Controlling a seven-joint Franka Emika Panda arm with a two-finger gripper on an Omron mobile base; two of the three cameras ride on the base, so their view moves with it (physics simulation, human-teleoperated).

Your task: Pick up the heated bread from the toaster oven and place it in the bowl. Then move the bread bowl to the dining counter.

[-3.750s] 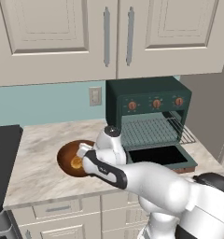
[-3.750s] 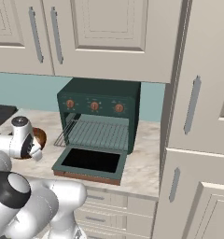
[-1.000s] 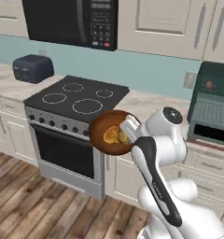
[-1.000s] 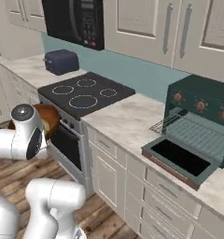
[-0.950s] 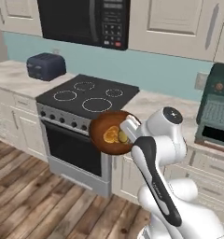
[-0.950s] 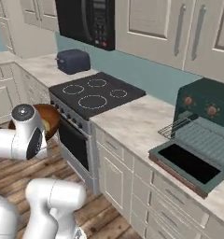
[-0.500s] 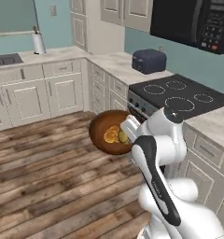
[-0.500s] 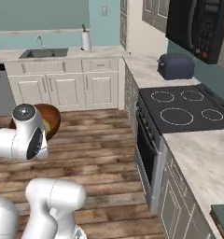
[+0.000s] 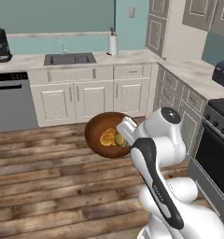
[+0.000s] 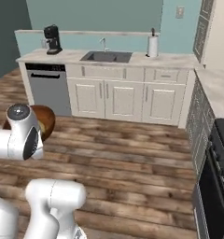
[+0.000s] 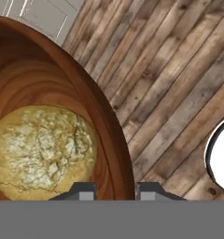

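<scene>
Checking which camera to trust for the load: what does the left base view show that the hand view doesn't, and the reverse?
Left base view alone: the whole round glossy brown wooden bowl carried over wood flooring, a golden-orange knotted bread piece beside the small yellowish-olive bread lump, and a sink counter over cream cabinets behind. Hand view alone: the pincer straddling the bowl's rim. Both: bowl, bread lump, plank floor.

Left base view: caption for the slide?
Gripper carries the bowl, two bread pieces inside, over the wood floor toward the sink cabinets.
</scene>
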